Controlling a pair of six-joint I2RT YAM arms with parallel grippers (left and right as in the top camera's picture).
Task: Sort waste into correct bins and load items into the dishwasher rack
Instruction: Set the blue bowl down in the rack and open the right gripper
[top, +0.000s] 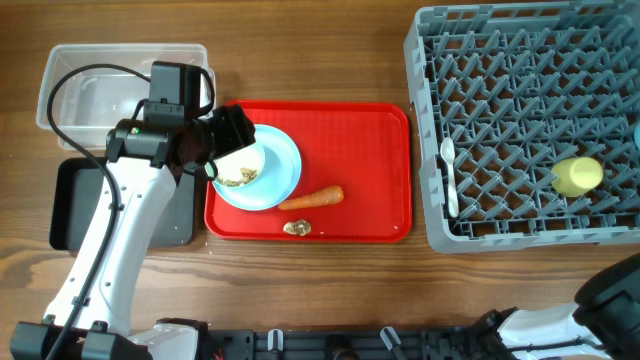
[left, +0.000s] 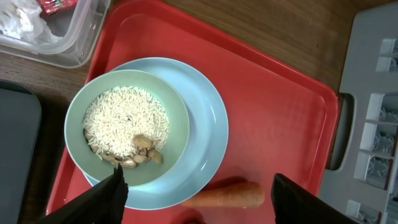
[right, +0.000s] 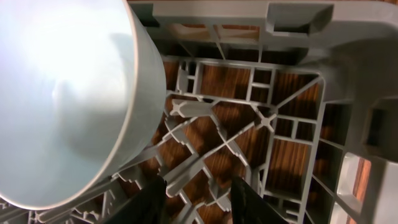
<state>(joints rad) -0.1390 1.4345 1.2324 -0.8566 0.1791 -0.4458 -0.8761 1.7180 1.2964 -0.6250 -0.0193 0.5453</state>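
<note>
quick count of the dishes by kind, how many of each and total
plate: 1
bowls: 2, one on the plate, one in the rack
cup: 1
spoon: 1
total: 5

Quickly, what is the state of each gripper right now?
Left gripper: open, holding nothing.
Right gripper: open, nothing between its fingers.

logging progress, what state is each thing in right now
bowl: on plate, rice scraps inside
second bowl: in rack
carrot: lying on red tray
lump: on red tray
clear tub: holds wrapper, tissue
yellow cup: in rack
spoon: in rack
left gripper: open, empty
right gripper: open, empty
</note>
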